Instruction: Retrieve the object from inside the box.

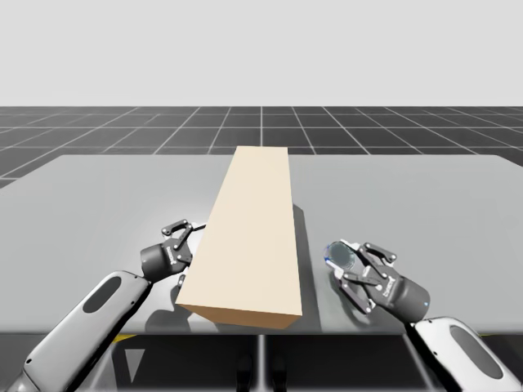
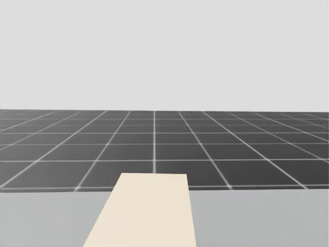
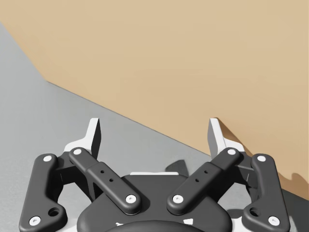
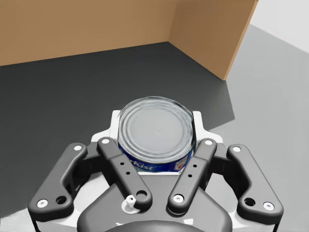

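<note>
From the high view, the long tan box [image 1: 249,237] lies on the grey counter [image 1: 98,204] between my arms. My left gripper [image 1: 183,237] is just beside its left wall, and my right gripper [image 1: 348,260], on the box's other side, is clamped around a round can [image 1: 339,256] outside the box. The head view shows the box's far end on the counter. In the left wrist view, the left gripper's fingers [image 3: 94,137] are spread with nothing between them, the box wall just ahead. In the right wrist view, both fingers press the blue-sided, silver-topped can from two sides, with the box walls ahead.
</note>
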Motion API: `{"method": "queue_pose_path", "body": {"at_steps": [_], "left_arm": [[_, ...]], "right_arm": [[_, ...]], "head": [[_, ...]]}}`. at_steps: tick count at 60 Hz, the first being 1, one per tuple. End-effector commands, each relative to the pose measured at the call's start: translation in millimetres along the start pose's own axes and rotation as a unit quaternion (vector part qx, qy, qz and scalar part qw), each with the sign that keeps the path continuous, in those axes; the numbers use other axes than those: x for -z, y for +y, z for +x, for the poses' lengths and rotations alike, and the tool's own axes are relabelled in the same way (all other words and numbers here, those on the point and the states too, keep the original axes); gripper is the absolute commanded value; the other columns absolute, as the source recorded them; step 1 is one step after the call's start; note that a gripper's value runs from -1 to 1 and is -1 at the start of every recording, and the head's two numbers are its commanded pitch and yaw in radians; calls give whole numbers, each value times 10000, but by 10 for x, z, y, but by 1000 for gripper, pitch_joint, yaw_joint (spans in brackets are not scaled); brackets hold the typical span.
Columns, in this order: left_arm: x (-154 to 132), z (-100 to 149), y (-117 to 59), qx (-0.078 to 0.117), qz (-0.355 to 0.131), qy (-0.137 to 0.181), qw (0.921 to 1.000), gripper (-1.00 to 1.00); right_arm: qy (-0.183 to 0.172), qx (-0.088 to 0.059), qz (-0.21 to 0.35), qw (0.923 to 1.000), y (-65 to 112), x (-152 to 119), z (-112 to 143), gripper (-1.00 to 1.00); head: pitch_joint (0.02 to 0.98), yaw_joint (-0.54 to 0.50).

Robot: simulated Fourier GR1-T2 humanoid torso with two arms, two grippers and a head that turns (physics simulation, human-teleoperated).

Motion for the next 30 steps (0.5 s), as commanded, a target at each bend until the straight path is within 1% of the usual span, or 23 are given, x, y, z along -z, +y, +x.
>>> {"method": "queue_pose_path", "body": {"at_steps": [1,6,7,10,12,15,18,19,20,21,22,23,24,26,28,29,30], "left_arm": [[65,-38,-69,-71,-76,43,9999,-1000],[55,-48,-48,-78,-35,36,10000,-1000],[50,-50,-40,-82,-21,32,10000,-1000],[38,-52,-23,-92,13,20,10000,-1000],[33,-52,-15,-98,28,12,9999,-1000],[27,-52,-4,-104,52,1,9999,-1000],[24,-52,4,-113,76,-9,9999,-1000],[25,-52,6,-114,81,-10,9999,-1000],[25,-53,9,-120,91,-14,9999,-1000],[24,-52,11,-122,96,-16,9999,-1000],[24,-52,11,-123,98,-17,9999,-1000],[23,-52,13,-126,105,-20,9999,-1000],[22,-52,13,-126,107,-21,9999,-1000],[19,-53,15,-128,110,-25,9999,-1000],[17,-54,16,-127,113,-23,9999,-1000],[15,-54,18,-129,115,-25,9998,-1000],[14,-55,18,-129,115,-25,9998,-1000]], "right_arm": [[-311,-222,-1001,9942,-311,-198,194,1000],[-348,-259,-1186,9920,-429,-270,243,1000],[-330,-317,-1287,9906,-483,-294,244,1000],[-345,-320,-1509,9874,-624,-350,279,1000],[-346,-363,-1656,9849,-699,-364,307,1000],[-408,-431,-1932,9794,-855,-363,387,1000],[-492,-362,-2265,9721,-999,-307,478,1000],[-499,-352,-2328,9706,-1018,-295,491,1000],[-526,-378,-2469,9669,-1076,-263,532,1000],[-553,-360,-2554,9646,-1114,-240,565,1000],[-564,-351,-2596,9634,-1130,-230,583,1000],[-607,-354,-2713,9599,-1185,-196,637,1000],[-622,-364,-2760,9585,-1203,-185,656,1000],[-706,-399,-2930,9527,-1285,-134,765,1000],[-762,-396,-2980,9507,-1316,-116,817,1000],[-836,-375,-3049,9480,-1354,-85,896,1000],[-858,-388,-3073,9469,-1366,-74,921,1000]], "head": [[195,-41],[194,-43],[193,-43],[189,-39],[188,-38],[185,-37],[182,-37],[182,-37],[181,-36],[180,-36],[180,-36],[179,-36],[179,-36],[177,-36],[177,-37],[177,-37],[177,-37]]}}
